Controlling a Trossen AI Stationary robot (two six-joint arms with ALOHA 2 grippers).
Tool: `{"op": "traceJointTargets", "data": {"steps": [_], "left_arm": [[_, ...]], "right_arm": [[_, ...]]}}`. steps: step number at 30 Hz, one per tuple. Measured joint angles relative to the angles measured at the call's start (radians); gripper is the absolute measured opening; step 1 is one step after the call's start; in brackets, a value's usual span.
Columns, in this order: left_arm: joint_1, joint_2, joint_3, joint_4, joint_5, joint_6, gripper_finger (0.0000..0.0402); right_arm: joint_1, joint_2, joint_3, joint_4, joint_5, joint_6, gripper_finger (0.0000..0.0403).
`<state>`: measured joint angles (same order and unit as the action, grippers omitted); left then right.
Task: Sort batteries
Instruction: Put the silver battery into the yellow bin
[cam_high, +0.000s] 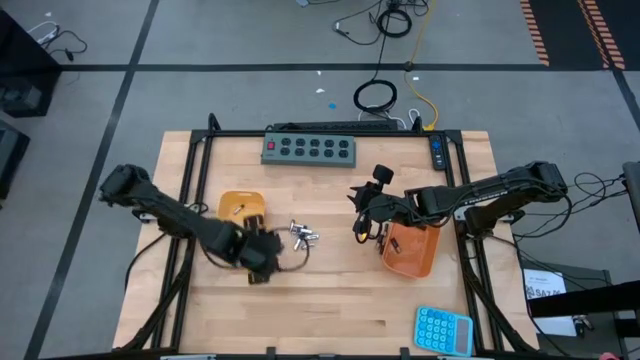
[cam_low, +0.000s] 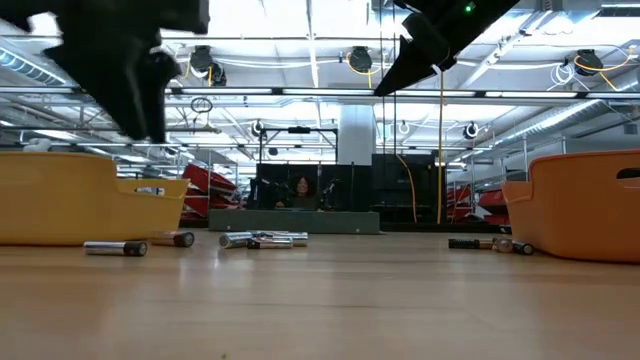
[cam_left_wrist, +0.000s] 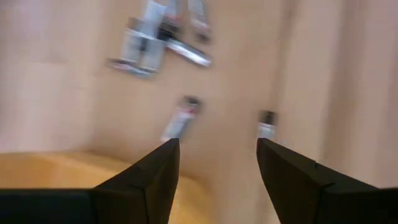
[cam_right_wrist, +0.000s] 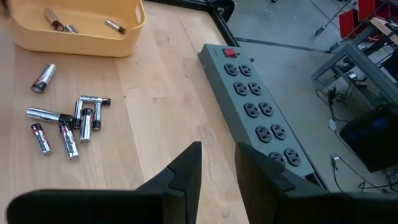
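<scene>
- The left end effector (cam_high: 262, 252) hangs just beside the left orange tray (cam_high: 241, 207), on its near side; the fingers (cam_left_wrist: 152, 180) are partly open and hold nothing.
- Silver batteries (cam_high: 303, 236) lie in a loose cluster on the bench (cam_high: 330, 290), just right of that tray; a few more sit inside it.
- The right end effector (cam_high: 357, 215) is well right of the tray, beside the right orange tray (cam_high: 412, 250), fingers (cam_right_wrist: 186, 168) slightly parted and empty.
- A grey power strip (cam_high: 310, 148) lies beyond the left tray, at the bench's far edge.
</scene>
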<state>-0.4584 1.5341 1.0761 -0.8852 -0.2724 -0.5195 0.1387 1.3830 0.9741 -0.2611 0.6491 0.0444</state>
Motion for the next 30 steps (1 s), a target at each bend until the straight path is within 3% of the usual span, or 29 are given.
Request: {"op": "traceJointTargets", "data": {"steps": [5,13,30], "left_arm": [[-0.058,0.115,-0.002,0.080,0.111,-0.017,0.0208],[-0.059,0.192,-0.002,0.096,0.086,0.014,0.0189],[0.058,0.308,0.002,0.135,0.101,0.171,0.0185]], "right_arm": [[0.000,0.000,0.000,0.001,-0.001,0.004,0.0090],[0.000,0.000,0.000,0.003,-0.003,0.004,0.0090],[0.000,0.000,0.000,0.002,-0.003,-0.004,0.0090]]}}
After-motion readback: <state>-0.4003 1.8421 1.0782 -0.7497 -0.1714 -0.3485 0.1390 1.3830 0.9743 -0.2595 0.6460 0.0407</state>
